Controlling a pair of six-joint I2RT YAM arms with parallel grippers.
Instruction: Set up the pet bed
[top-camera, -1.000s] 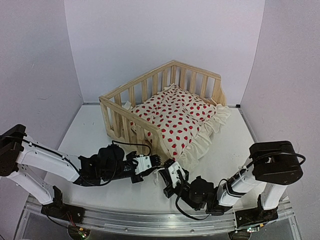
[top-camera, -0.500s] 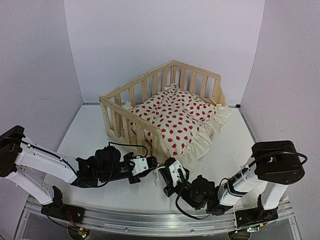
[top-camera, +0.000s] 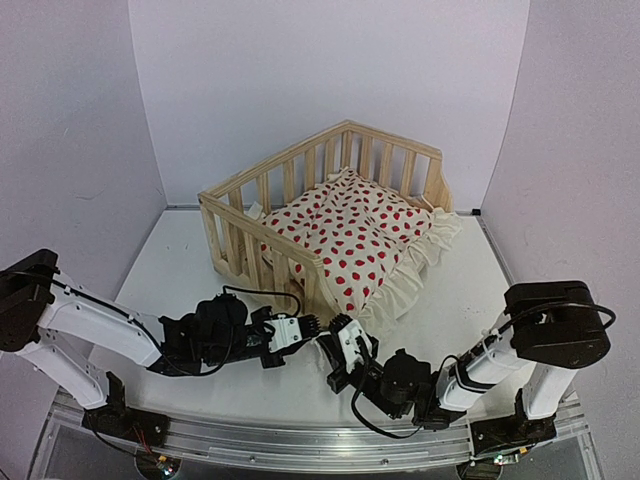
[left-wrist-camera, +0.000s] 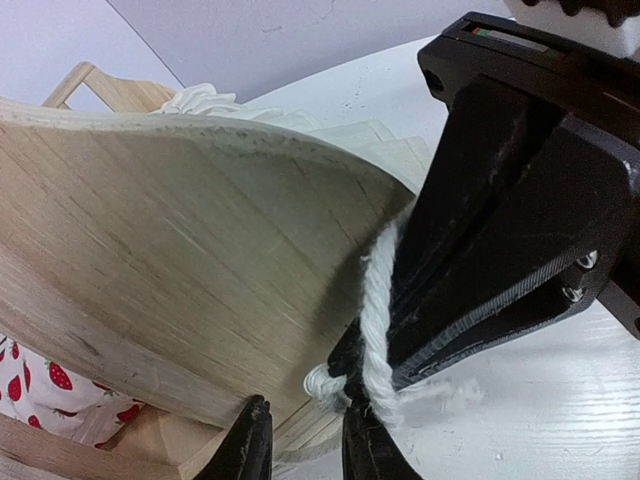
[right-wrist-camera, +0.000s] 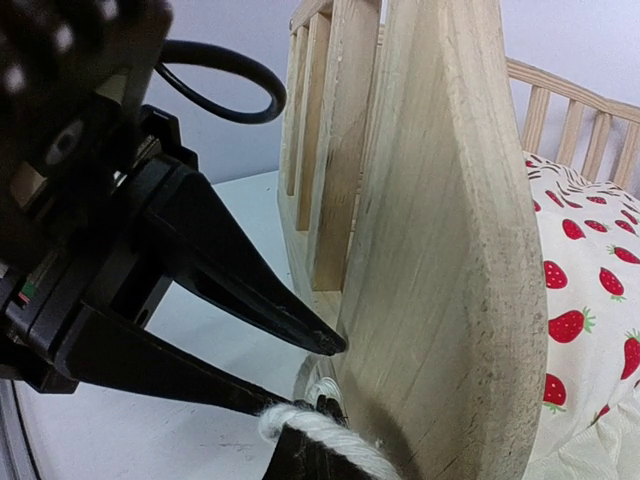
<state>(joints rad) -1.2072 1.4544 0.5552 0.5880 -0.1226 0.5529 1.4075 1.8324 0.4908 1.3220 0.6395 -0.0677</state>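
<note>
Left claw (right-wrist-camera: 320, 375) (fingers spread) at pet bed (right-wrist-camera: 440, 250) post, tie string (right-wrist-camera: 322, 432) below.

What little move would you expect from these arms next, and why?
Probably the left end effector closing its fingers. The tie string hangs beside the wooden corner post. Its frayed end sits outside the gap between those open fingers, and the right end effector sits right against the same string. A pinch there looks needed before any tying.

cushion (top-camera: 345, 235) in pet bed (top-camera: 300, 166); left hand (top-camera: 310, 326), right hand (top-camera: 337, 330), tie string (left-wrist-camera: 378, 320) at its near corner.
</note>
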